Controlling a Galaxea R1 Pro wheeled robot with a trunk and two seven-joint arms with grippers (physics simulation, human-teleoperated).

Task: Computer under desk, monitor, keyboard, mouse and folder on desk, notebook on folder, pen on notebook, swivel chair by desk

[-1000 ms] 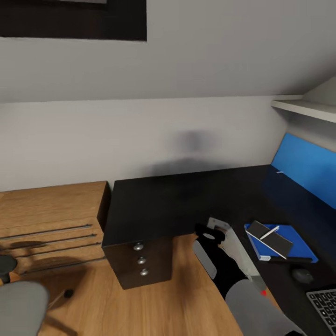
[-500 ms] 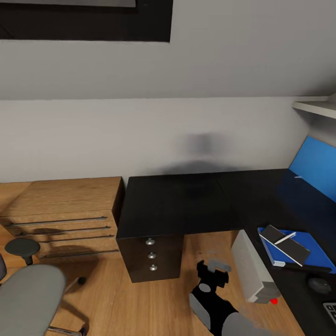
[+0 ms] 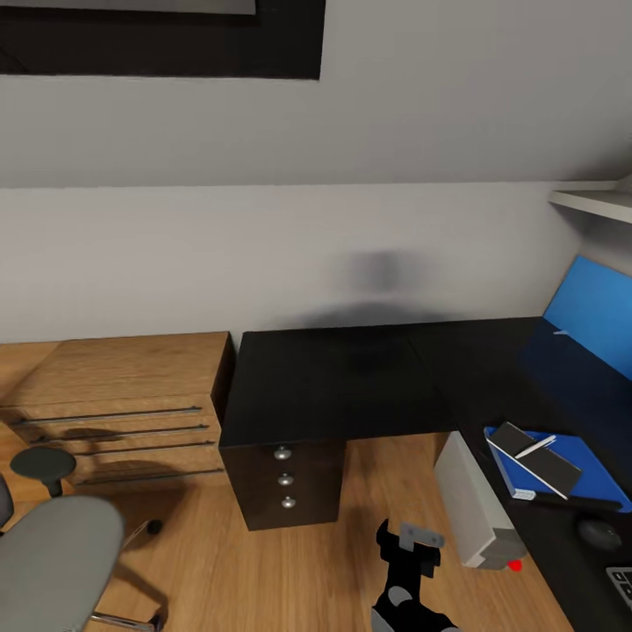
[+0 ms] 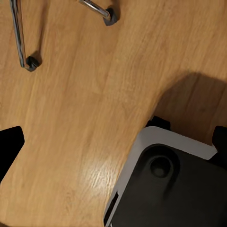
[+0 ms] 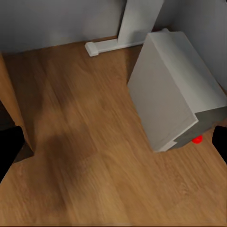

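On the black L-shaped desk (image 3: 351, 386), at its right wing, lies the blue folder (image 3: 599, 476) with the dark notebook (image 3: 546, 465) on it and the white pen (image 3: 534, 447) on top. The mouse (image 3: 599, 533) sits just nearer, then a corner of the keyboard (image 3: 621, 585). The monitor's blue screen (image 3: 597, 325) stands behind them. The grey computer tower (image 3: 474, 505) rests on the floor under the desk, its red button (image 5: 197, 139) facing me. My right gripper (image 3: 408, 540) hovers open over the floor beside the tower (image 5: 175, 94). My left gripper (image 4: 113, 144) hangs open above the floor. The grey swivel chair (image 3: 53, 562) stands at the lower left.
A wooden dresser (image 3: 123, 386) with drawers stands left of the desk's black drawer unit (image 3: 285, 478). Chair legs with castors (image 4: 29, 61) and my own base (image 4: 165, 184) lie under the left gripper. A white shelf (image 3: 597, 204) juts out at upper right.
The view swung left and back at first, bringing in the chair. Since then the right arm has drawn back toward me and lower; nothing on the desk moved.
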